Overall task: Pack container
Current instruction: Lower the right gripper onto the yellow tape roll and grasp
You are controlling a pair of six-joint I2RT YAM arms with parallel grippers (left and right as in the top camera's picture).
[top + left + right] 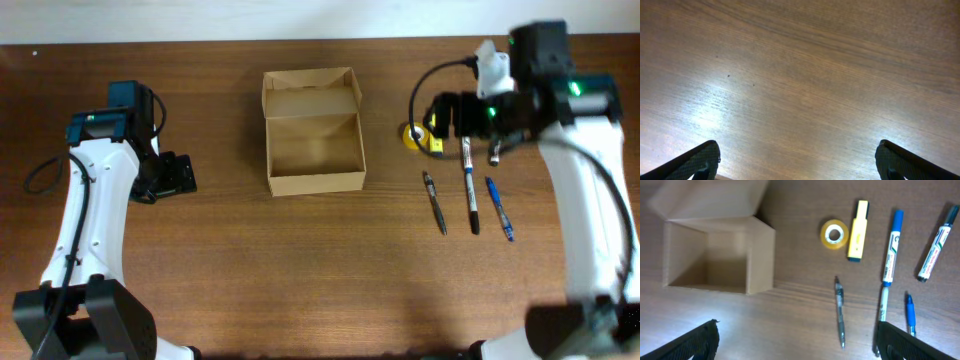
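Both tools idle. Left gripper (797, 156) has jaws spread wide with nothing between them, only bare wooden table (800, 70) below. Right gripper (797, 339) is likewise wide apart and empty-handed, hanging above the stationery.

Cardboard container (315, 182) sits mid-table between the two arms, nearer the far edge. Its flap lid (310, 92) is folded back and open. I see the inside in both the overhead and the right wrist view: empty, nothing packed.

All loose items lie on the table to the right of the box, apart from it:
- yellow tape roll (834, 233), just beside a yellow highlighter (858, 230)
- blue-capped marker (892, 247)
- dark-capped marker (937, 242), tilted, off to the far side
- clear pen (840, 312)
- blue pen (910, 315)
- a pale shaft lies in line below the blue-capped marker; could be another pen, can't tell.

Progress call: zero of the packing done. Box is open and ready, so no prep is left there. What remains, as I judge it: every item picked up and dropped in, then probably the flap closed. Right arm is the one placed for the first pick; left arm is well apart from both box and items.
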